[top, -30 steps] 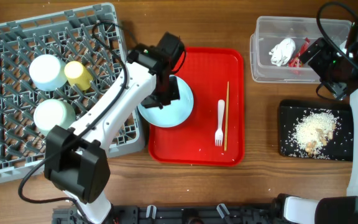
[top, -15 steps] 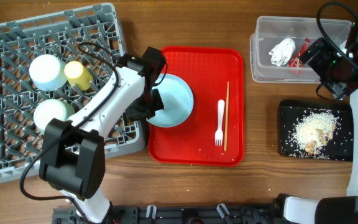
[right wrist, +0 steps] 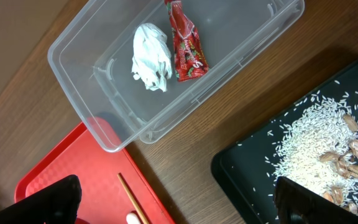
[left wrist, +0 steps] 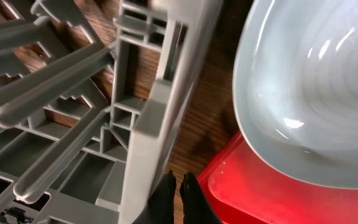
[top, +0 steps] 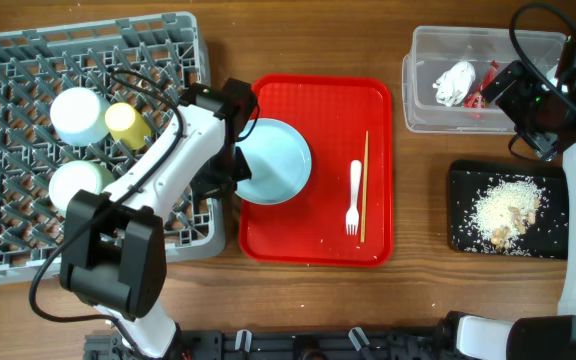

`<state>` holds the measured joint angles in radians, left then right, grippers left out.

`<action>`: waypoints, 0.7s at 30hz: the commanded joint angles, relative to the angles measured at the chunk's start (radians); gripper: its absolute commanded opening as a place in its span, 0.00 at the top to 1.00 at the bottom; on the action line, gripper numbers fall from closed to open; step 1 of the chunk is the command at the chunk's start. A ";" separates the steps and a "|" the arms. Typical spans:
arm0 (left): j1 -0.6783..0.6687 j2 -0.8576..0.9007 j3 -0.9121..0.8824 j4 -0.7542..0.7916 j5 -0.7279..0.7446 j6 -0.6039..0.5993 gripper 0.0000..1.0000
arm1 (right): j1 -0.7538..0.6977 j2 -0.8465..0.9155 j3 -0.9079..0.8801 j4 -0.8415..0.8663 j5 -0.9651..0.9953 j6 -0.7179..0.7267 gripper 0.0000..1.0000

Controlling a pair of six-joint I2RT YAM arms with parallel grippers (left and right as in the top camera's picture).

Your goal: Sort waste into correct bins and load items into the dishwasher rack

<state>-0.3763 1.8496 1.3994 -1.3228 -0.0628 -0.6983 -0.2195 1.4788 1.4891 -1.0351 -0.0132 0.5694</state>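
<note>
My left gripper [left wrist: 179, 185] is shut and empty, its tips low in the narrow gap between the grey dishwasher rack's wall [left wrist: 160, 112] and the red tray's edge [left wrist: 229, 180]. The light blue plate [top: 276, 160] lies on the tray right beside it. In the overhead view the left gripper [top: 226, 178] sits at the rack's [top: 28, 250] right side. Two pale bowls [top: 78, 115] and a yellow cup [top: 126, 122] stand in the rack. The fork [top: 354, 197] and chopstick [top: 365, 185] lie on the tray. My right gripper [right wrist: 179, 205] hangs open above the table between the bins.
The clear tub [right wrist: 104, 124] holds the white tissue [right wrist: 152, 56] and red wrapper [right wrist: 185, 40]. The black tray [top: 463, 215] carries rice and food scraps [top: 508, 208]. The red serving tray [top: 313, 240] lies in the middle, close against the rack.
My left arm swung left off the plate and down to the rack's right wall. The rack has turned a little clockwise. The right arm has not moved.
</note>
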 commanded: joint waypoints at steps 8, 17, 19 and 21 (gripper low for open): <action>0.089 -0.008 -0.006 -0.063 -0.108 -0.072 0.96 | -0.001 -0.012 0.007 0.003 0.021 -0.019 0.00; 0.066 -0.107 -0.003 0.000 -0.068 -0.065 0.96 | 0.000 -0.012 0.007 0.003 0.021 -0.019 0.00; 0.048 -0.134 -0.003 0.032 -0.057 -0.065 0.96 | -0.001 -0.012 0.007 0.003 0.021 -0.019 0.00; 0.021 -0.146 -0.003 0.090 -0.050 -0.065 0.96 | -0.001 -0.012 0.007 0.003 0.021 -0.019 0.00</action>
<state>-0.3195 1.7432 1.3994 -1.2858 -0.1242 -0.7471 -0.2195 1.4788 1.4891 -1.0351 -0.0132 0.5694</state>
